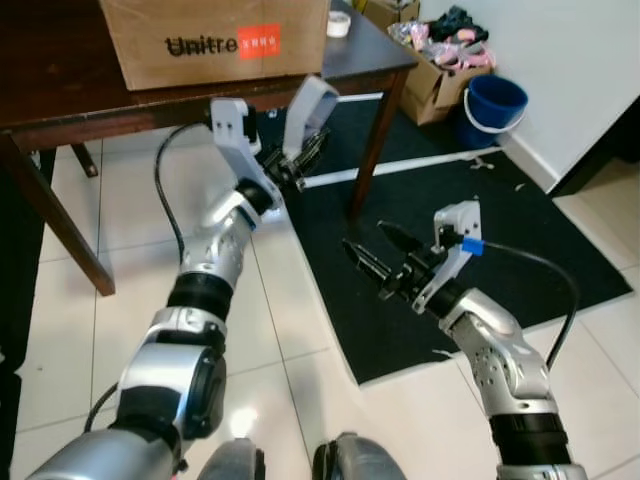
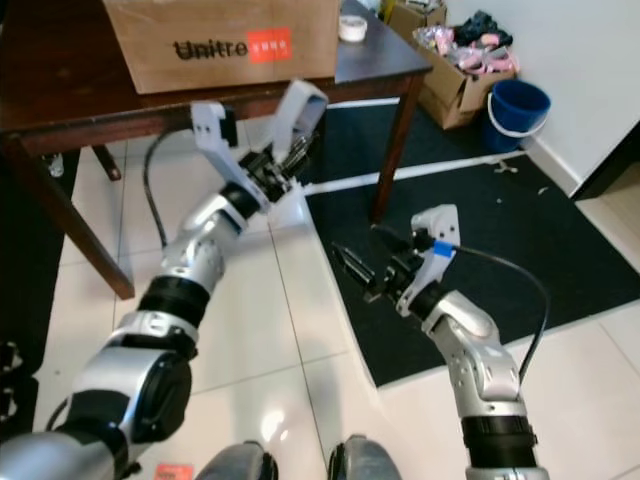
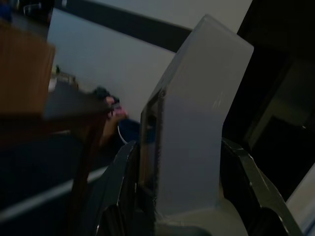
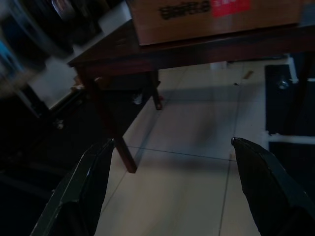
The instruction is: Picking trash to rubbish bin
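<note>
My left gripper (image 1: 298,160) is raised beside the table's front edge, shut on a bent, hollow pale grey-white piece of trash (image 1: 312,105) that sticks up from between its fingers. The left wrist view has that piece (image 3: 192,128) close up between the two fingers. My right gripper (image 1: 366,238) hovers over the black mat (image 1: 470,215), open with nothing between its fingers (image 4: 83,191). A blue bucket (image 1: 494,105) stands on the floor at the far right by the wall, well beyond both grippers.
A dark wooden table (image 1: 60,80) carries a brown cardboard box (image 1: 215,40) and a small roll of white tape (image 1: 338,24). One table leg (image 1: 375,150) stands on the mat. An open carton of pink items (image 1: 440,60) sits near the bucket. Small scraps (image 1: 483,163) lie on the mat.
</note>
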You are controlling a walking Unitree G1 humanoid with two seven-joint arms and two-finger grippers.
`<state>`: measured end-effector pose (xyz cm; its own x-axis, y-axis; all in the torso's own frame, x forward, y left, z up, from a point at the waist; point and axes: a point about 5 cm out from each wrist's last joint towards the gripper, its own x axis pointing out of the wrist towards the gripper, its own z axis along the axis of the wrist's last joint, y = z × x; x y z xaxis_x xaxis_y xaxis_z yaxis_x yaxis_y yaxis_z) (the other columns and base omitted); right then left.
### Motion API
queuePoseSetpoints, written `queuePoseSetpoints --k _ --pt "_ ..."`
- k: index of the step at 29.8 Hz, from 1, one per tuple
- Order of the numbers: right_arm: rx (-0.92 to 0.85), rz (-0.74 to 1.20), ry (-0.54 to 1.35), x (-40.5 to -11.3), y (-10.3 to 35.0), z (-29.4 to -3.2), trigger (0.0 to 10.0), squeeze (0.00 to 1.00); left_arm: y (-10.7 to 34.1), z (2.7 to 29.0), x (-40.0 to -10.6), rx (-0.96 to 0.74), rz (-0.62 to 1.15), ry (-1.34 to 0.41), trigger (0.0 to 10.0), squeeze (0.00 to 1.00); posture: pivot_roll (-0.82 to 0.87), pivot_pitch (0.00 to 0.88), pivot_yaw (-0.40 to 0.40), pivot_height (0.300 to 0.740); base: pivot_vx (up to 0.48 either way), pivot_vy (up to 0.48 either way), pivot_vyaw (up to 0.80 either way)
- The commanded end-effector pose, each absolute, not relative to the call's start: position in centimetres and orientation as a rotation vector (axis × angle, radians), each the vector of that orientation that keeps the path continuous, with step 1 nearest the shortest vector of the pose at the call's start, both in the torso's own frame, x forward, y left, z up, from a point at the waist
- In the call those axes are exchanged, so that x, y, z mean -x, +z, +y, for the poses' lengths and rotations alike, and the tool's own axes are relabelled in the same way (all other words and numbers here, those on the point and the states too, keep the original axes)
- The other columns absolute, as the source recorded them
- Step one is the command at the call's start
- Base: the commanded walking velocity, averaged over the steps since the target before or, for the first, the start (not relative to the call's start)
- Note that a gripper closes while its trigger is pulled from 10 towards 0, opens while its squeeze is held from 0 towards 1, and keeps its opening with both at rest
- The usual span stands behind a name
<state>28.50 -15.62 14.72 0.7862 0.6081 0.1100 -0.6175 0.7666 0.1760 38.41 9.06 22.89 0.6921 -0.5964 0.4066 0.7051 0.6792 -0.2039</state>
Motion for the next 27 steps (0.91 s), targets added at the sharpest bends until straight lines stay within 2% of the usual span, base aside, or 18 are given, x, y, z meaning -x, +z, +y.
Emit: queuePoseSetpoints --k 1,6,12,27 --pt "-0.209 -0.099 0.647 -28.5 15.5 -16.2 10.0 0.0 24.9 9.5 -38.6 0.322 -0.394 -0.738 10.0 0.0 0.06 0.082 -0.048 0.74 0.349 0.0 0.0" --pt "-0.207 -0.128 0.649 -28.4 16.0 -16.3 10.0 0.0 25.8 10.0 -38.7 0.303 -0.426 -0.724 10.0 0.0 0.06 0.079 -0.045 0.74 0.349 0.0 0.0" --pt "-0.204 -0.157 0.646 -28.3 16.5 -16.5 10.0 0.0 26.1 10.6 -38.8 0.267 -0.442 -0.693 10.0 0.0 0.06 0.079 -0.045 0.74 0.347 0.0 0.8" --pt "-0.211 -0.17 0.649 -28.7 17.1 -16.1 10.0 0.0 25.6 10.4 -39.0 0.236 -0.428 -0.671 10.0 0.0 0.06 0.076 -0.045 0.74 0.348 0.0 0.0"
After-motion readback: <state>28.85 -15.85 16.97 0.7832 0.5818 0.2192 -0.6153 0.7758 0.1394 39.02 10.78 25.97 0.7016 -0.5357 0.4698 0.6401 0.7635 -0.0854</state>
